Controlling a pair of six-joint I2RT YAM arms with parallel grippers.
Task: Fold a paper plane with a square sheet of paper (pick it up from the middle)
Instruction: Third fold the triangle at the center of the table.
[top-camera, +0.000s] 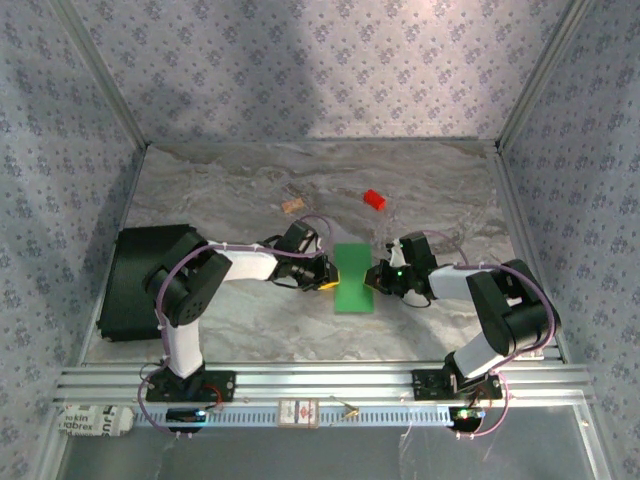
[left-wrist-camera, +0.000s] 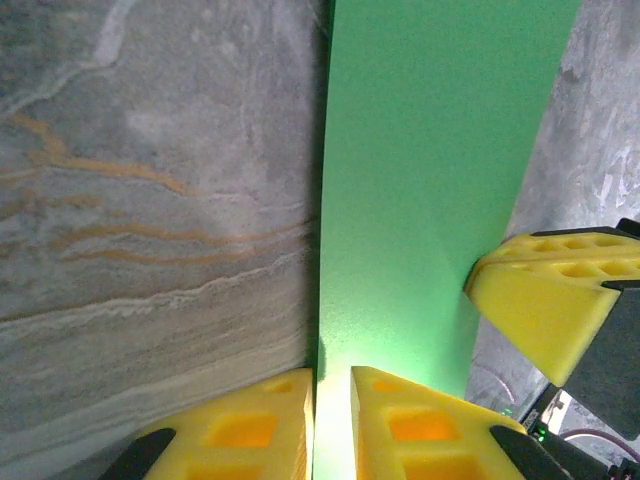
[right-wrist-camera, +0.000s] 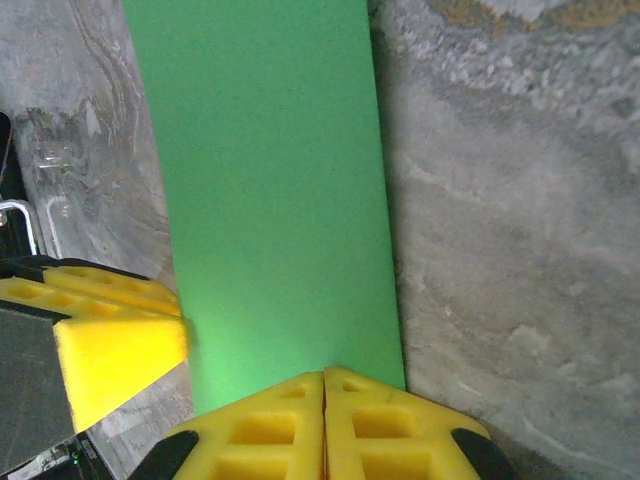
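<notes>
The square sheet of paper (top-camera: 353, 278) is bright green and sits mid-table between both arms, pinched in at its middle. My left gripper (top-camera: 328, 283) is at its left edge. In the left wrist view that edge of the paper (left-wrist-camera: 430, 180) runs down into a narrow gap between the yellow fingers of the left gripper (left-wrist-camera: 333, 375), which are not quite together. My right gripper (top-camera: 375, 275) is at the opposite edge. Seen from the right wrist, the right gripper (right-wrist-camera: 324, 375) has its fingers pressed together on the paper (right-wrist-camera: 270, 180).
A small red block (top-camera: 374, 199) and a tiny tan piece (top-camera: 292, 207) lie farther back on the marble table (top-camera: 250, 180). A black box (top-camera: 135, 280) sits at the left edge. Patterned walls close in the sides and back.
</notes>
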